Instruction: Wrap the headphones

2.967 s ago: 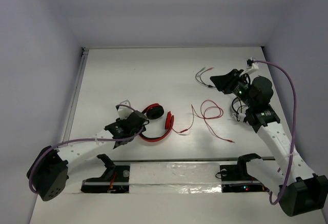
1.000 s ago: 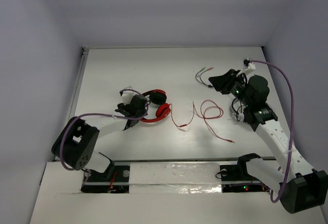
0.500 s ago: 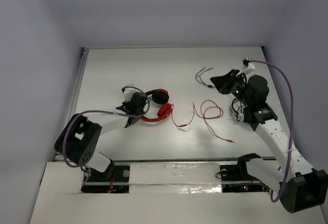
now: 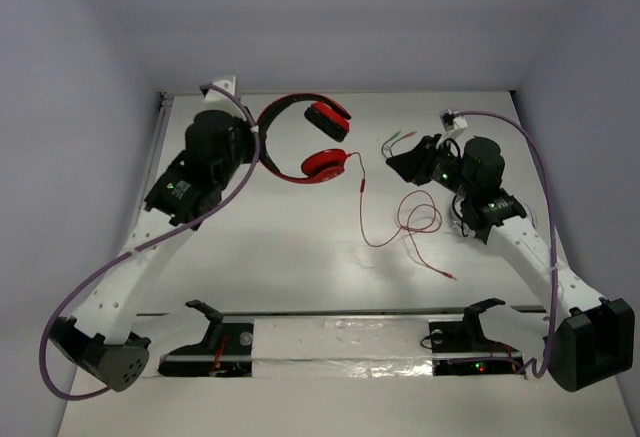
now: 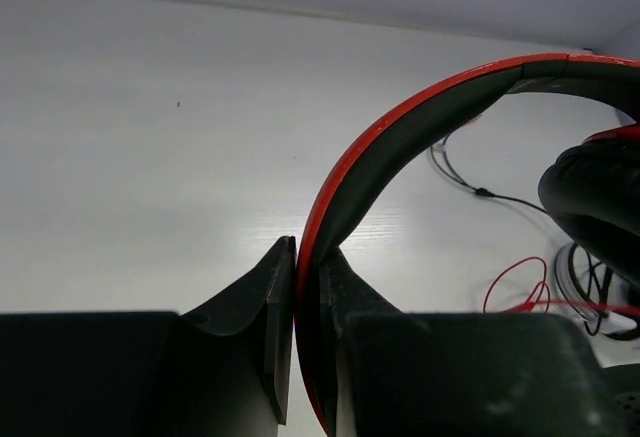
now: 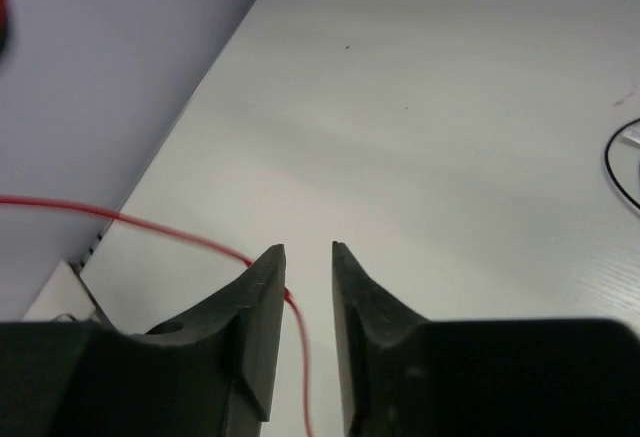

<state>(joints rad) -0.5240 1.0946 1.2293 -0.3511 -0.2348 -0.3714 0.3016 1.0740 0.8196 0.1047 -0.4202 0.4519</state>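
Observation:
The red headphones hang in the air over the back left of the table. My left gripper is shut on their black-lined headband, which is pinched between both fingers. A black ear pad shows at the right of the left wrist view. The thin red cable drops from the lower cup to the table and loops toward the right. My right gripper hovers high at the back right, open by a narrow gap. The red cable runs behind its left finger and down between the jaws, unclamped.
A thin dark cable with green and red plugs lies just behind the right gripper. A black cable coil sits by the right arm. A metal rail runs along the near edge. Walls close in on the left, back and right.
The left arm has lifted the headphones off the table and carried them up and back, pulling the red cable after them. The right gripper shifted slightly left and its jaws have closed a little.

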